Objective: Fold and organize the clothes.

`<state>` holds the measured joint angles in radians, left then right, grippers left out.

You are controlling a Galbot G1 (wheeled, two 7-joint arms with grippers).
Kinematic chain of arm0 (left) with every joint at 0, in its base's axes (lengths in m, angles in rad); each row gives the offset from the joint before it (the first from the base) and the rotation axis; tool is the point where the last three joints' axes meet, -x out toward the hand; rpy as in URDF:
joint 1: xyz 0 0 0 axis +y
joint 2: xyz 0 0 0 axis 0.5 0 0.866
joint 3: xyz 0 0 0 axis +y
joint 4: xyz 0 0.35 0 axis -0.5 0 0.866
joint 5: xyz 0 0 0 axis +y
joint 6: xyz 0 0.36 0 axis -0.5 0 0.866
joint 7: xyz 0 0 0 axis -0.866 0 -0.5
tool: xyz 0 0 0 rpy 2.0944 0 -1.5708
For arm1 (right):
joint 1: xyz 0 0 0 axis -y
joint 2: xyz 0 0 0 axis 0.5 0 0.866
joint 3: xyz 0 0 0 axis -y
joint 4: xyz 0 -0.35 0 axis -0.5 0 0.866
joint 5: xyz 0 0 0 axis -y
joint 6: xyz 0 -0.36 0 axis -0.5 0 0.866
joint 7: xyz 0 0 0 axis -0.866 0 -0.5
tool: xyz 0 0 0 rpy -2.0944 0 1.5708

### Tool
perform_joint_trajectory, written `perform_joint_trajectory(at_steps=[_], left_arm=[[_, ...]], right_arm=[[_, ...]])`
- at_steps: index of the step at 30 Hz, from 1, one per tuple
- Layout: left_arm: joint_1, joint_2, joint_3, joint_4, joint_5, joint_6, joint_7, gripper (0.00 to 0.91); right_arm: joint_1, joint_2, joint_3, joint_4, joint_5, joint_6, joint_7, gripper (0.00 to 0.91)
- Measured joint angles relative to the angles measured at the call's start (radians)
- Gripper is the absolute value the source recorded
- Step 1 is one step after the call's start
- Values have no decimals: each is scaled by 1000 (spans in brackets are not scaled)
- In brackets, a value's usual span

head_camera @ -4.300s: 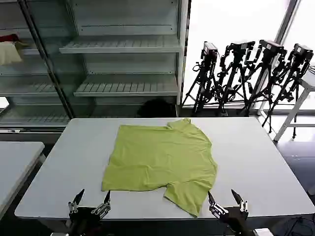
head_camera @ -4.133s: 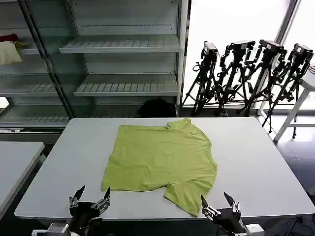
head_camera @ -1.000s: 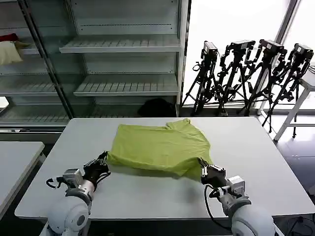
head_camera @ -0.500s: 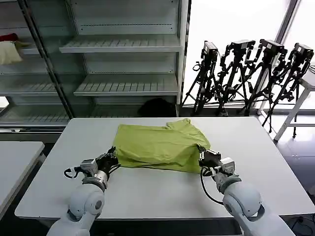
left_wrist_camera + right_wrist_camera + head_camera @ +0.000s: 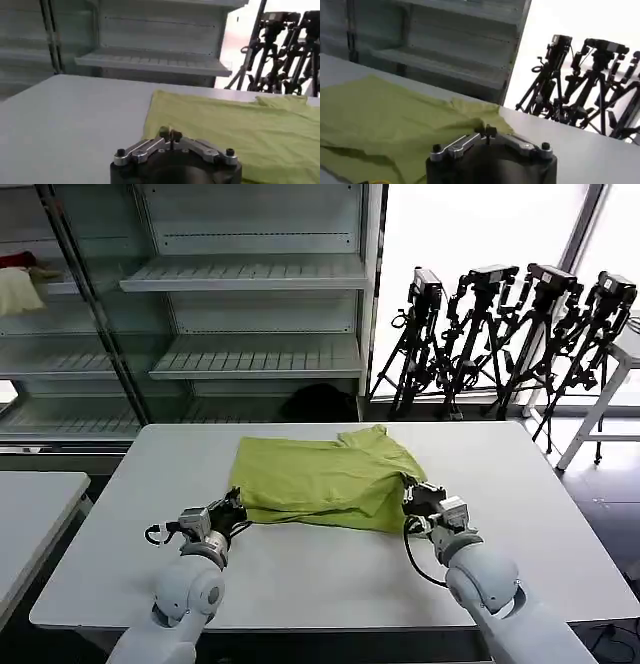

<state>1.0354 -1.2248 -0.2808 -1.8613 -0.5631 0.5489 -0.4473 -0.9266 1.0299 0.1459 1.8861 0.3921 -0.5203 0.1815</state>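
The clothes are one lime yellow-green T-shirt (image 5: 320, 474) lying on the white table (image 5: 320, 579), its near half doubled over toward the far side. My left gripper (image 5: 232, 506) is shut on the shirt's near left edge, low over the table. My right gripper (image 5: 413, 492) is shut on the near right edge by the sleeve. In the left wrist view the closed fingertips (image 5: 170, 133) sit against the cloth (image 5: 225, 130). The right wrist view shows the right gripper (image 5: 487, 131) pinched shut at the folded edge of the shirt (image 5: 380, 120).
Glass-fronted shelves (image 5: 250, 274) stand behind the table, with a cream and red bundle (image 5: 15, 284) at the upper left. Camera tripods (image 5: 510, 314) stand at the back right. A second table (image 5: 30, 514) is to the left. Bare tabletop lies near me.
Both grippers came up from the table's near edge, took hold of the shirt's near hem and carried it away from me, doubling the shirt over itself. In the last second they barely moved.
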Motion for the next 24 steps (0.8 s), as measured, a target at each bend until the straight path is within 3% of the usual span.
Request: perform_joint_trajectory(at_steps=[2, 3, 4, 5, 6, 18, 24], left_arm=[[-2, 0, -1, 5, 4, 0, 0, 30], [-4, 1, -1, 7, 5, 0, 0, 40], [-6, 1, -1, 9, 7, 1, 1, 353], [-8, 1, -1, 12, 9, 2, 1, 605], [-10, 0, 0, 15, 10, 3, 2, 907], [-36, 11, -4, 37, 32, 5, 6, 907], [-16, 34, -18, 8, 37, 14, 8, 907]], right_arm=[[1, 2, -4, -9, -3, 0, 1, 0], [1, 2, -5, -12, -5, 0, 1, 111], [1, 3, -5, -15, -8, -2, 2, 534], [0, 4, -5, -18, -10, -2, 4, 907], [-2, 5, -6, -21, -11, -3, 6, 907], [13, 27, -5, -36, -19, -3, 48, 907], [-22, -1, 15, 22, 40, -16, 74, 907]])
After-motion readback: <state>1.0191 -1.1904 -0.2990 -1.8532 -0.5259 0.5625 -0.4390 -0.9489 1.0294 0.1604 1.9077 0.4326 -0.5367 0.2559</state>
